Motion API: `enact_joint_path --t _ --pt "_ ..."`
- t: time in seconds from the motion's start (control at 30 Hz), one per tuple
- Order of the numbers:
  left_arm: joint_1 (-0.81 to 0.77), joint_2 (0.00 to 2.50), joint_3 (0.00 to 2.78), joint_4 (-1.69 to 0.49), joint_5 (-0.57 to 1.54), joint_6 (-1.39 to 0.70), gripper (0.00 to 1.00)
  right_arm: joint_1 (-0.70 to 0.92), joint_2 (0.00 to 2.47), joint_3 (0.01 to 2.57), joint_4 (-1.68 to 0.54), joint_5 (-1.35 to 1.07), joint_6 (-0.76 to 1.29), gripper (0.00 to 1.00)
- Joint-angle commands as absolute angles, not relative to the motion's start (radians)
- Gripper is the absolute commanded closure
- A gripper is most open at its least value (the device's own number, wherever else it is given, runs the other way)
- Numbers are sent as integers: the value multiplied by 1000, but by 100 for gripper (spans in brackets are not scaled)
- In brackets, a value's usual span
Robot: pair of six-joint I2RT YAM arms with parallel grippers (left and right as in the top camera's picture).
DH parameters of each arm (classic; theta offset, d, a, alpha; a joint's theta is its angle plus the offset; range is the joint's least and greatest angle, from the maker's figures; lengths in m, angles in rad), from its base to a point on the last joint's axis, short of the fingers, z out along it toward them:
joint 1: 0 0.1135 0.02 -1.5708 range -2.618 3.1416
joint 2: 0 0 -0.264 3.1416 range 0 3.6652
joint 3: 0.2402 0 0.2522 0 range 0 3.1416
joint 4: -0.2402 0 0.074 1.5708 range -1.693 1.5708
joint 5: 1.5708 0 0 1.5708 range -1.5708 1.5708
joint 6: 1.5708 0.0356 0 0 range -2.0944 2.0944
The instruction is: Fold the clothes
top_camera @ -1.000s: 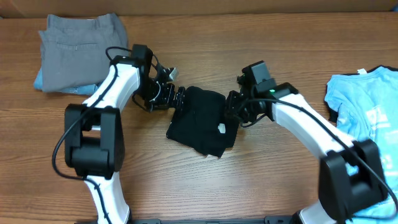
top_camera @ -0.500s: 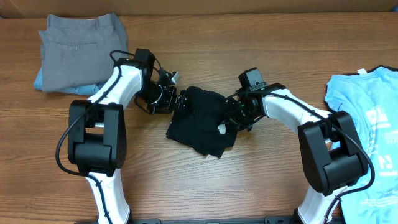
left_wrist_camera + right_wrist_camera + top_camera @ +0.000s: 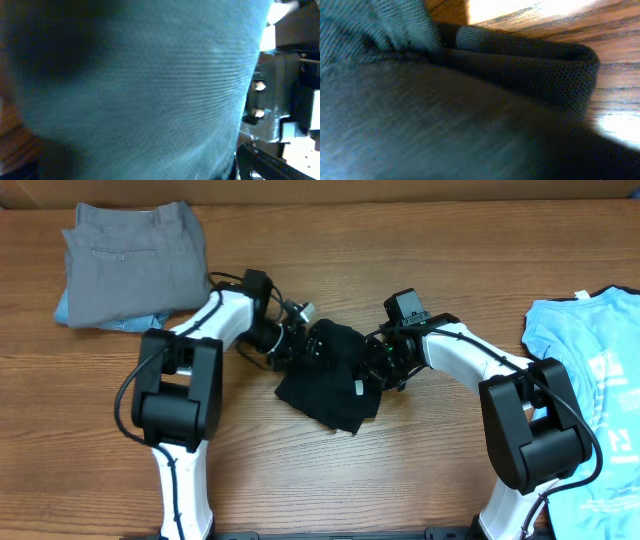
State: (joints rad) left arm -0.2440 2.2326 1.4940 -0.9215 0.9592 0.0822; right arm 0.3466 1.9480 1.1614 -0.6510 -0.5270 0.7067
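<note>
**A:** We start wide. On the bench (image 3: 330, 480), the grey trousers (image 3: 130, 255) lie folded at the far left, and the light blue T-shirt (image 3: 590, 350) is spread at the right edge. Both are well apart from the work.

**B:** Between our arms, mid-bench, sits the black T-shirt (image 3: 335, 390). It's bunched into a crooked packet, not yet a tidy fold.

**A:** So what changed? Our left arm (image 3: 215, 320) has swung in toward the middle. A second ago the left fingers (image 3: 305, 345) sat just off the shirt's left edge. Now they press into it, and that edge has been nudged slightly to the right.

**B:** They stand wide apart. Our left wrist view is filled with blurred cloth (image 3: 150, 90), so we judge the fabric lies against them, but nothing is pinched yet.

**A:** The right fingers (image 3: 378, 367) rest at the shirt's right edge, near the small white label (image 3: 357, 388). They haven't moved in the last half second. That wrist view shows only a folded hem (image 3: 530, 60) on the wood, so we cannot tell whether they are closed or apart.

**B:** We read this as the left side arriving for its grasp. The fold itself is still ahead of us.
</note>
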Motion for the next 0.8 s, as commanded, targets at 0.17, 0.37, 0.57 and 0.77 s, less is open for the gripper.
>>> enact_joint_path --t 0.17,0.37,0.57,0.77 --pt "-307 2332 1457 -907 891 67 22 347 1978 1163 -652 -504 711 75" --pt "-308 2332 1457 -904 896 67 53 347 1978 1163 -657 -507 711 78" --pt "-296 2332 1458 -907 910 64 86 313 1939 1172 -716 -518 683 79" --pt "-250 2311 1485 -957 910 70 96 222 1799 1209 -790 -499 628 79"
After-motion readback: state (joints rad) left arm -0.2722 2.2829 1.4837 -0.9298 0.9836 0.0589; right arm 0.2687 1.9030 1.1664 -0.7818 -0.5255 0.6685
